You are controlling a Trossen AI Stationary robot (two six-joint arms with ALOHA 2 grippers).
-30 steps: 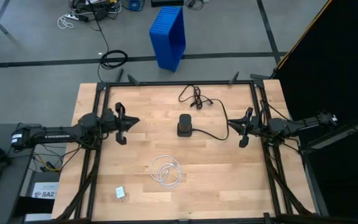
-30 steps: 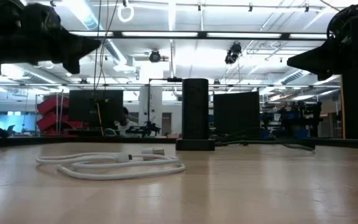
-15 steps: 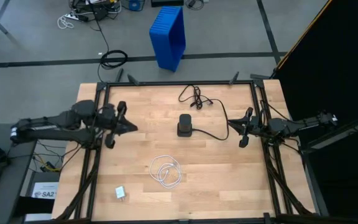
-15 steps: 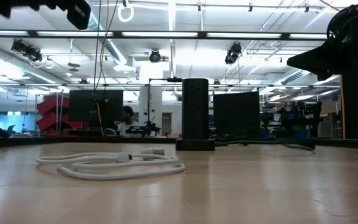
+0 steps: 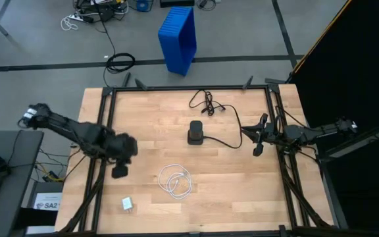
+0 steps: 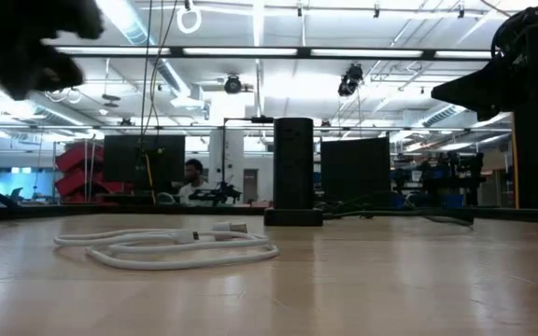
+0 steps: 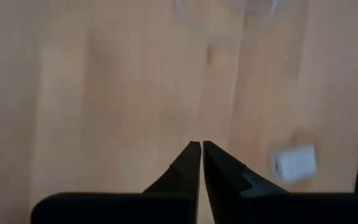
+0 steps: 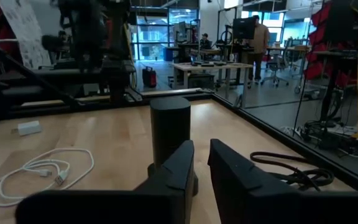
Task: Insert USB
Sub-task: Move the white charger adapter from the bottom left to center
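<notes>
The USB (image 5: 176, 180), a thin white cable in loose loops, lies flat and untouched on the wooden table (image 5: 242, 191), in the near-middle stretch, on the near side of the upright black box (image 5: 195, 132) and well apart from it. From above, the coil is nearly round, slightly longer from far left to near right; one loose end with a small plug reaches toward the far right, though which way the plug's tip faces is too small to tell. In the low view the loops lie stretched out sideways across the boards, a plug showing near their right end. The left gripper (image 5: 120, 170) hangs over the table's left side, well left of the coil, its fingers pressed together and holding nothing; a small white block (image 5: 127, 204) sits near the table's near-left corner. The right gripper (image 5: 258, 149) waits at the table's right edge beside the box's black cord (image 5: 219, 141), its fingers nearly together and empty. The reach for the white block seems only begun: a good pickup would likely mean spreading the fingers before coming down, and, for the cable, taking the plug end rather than a loop, so the coil does not drag along.
</notes>
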